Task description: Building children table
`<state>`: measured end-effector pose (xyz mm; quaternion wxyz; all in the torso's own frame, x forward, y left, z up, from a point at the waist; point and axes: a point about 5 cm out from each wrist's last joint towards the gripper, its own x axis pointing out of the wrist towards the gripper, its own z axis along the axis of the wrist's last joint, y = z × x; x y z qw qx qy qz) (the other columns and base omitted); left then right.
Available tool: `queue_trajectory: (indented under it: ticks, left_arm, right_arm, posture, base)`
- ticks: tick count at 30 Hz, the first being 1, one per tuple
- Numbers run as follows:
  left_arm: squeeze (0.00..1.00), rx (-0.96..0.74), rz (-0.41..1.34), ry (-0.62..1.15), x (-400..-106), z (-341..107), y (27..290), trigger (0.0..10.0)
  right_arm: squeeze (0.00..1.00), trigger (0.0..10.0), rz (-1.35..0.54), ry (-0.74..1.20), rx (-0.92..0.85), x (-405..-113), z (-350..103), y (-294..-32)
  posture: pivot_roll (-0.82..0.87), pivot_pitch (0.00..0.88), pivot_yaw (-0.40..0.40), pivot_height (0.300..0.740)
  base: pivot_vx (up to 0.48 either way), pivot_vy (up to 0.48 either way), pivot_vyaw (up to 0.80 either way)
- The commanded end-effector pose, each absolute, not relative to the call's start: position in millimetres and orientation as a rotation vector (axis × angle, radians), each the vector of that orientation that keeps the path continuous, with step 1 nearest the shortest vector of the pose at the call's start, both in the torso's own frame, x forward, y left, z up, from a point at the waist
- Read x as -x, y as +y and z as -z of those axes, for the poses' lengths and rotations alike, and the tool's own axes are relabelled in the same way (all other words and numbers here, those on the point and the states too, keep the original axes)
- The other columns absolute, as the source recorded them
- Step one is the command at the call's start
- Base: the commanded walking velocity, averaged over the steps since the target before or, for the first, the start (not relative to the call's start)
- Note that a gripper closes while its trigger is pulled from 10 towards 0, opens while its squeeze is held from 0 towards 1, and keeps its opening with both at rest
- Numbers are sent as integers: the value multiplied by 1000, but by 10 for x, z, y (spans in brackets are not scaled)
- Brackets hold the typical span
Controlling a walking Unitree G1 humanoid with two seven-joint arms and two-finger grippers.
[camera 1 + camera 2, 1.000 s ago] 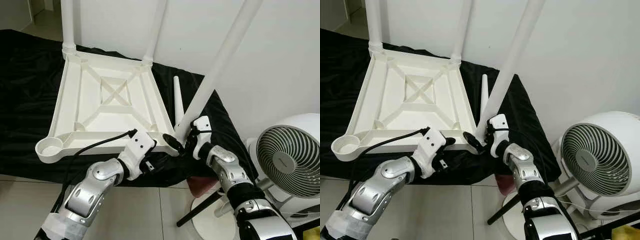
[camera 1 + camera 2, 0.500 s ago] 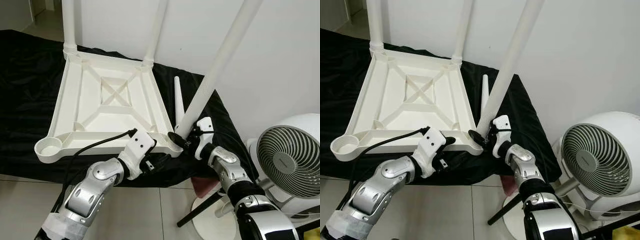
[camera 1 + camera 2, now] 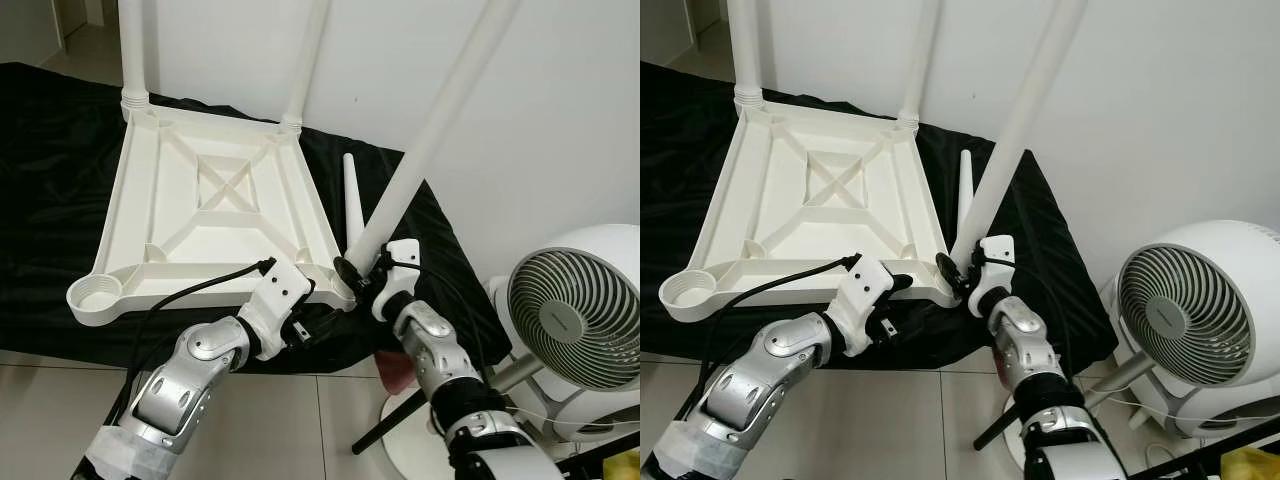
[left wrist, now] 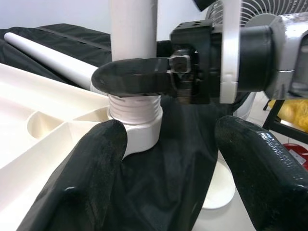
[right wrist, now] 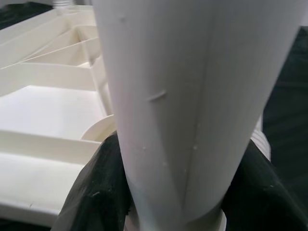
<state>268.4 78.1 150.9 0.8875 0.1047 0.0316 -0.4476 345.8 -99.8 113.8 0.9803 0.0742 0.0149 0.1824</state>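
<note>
The white table top lies upside down on a black cloth, so the corner sockets face up for the legs. The right gripper is clamped low on a leg, turning it in the near right corner socket. The left gripper hovers by that corner with fingers apart, probably to steady it. A spare leg lies just right of the top, with a fan further right.

Head stereo looks down; wrist cameras close on table leg.
</note>
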Motion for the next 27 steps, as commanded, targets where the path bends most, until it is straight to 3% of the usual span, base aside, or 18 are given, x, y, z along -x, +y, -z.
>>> queue_trajectory:
  ticks: [1,5,12,13,14,26,27]
  left_arm:
    - [0,-219,970,74,-2646,-1471,754,10000]
    - [0,-228,959,76,-2658,-1472,794,10000]
    - [0,-219,931,79,-2665,-1465,835,10000]
    - [0,-224,936,79,-2662,-1463,826,10000]
    - [0,-229,940,79,-2661,-1462,819,10000]
    - [0,-239,919,72,-2673,-1472,870,10000]
    - [0,-240,919,71,-2672,-1472,872,10000]
  right_arm:
    - [0,10000,-196,144,-133,-3354,-891,-1097]
    - [0,10000,-59,159,-157,-3270,-848,-1053]
    - [0,10000,-105,97,-192,-3229,-982,-913]
    - [396,10000,-90,93,-182,-3229,-983,-964]
    - [1000,10000,-79,89,-174,-3229,-983,-1003]
    - [1000,10000,-114,-8,-176,-3013,-1067,-1227]
    - [847,10000,-132,-14,-176,-2985,-1067,-1241]
  posture:
    - [158,17,-236,740]
    - [166,16,-245,740]
    - [164,12,-238,740]
    - [164,7,-235,740]
    - [164,7,-235,740]
    - [167,1,-242,740]
    - [165,0,-242,740]
  base:
    - [0,0,0]
    - [0,0,0]
    - [0,0,0]
    - [0,0,0]
    - [0,0,0]
    - [0,0,0]
    - [0,0,0]
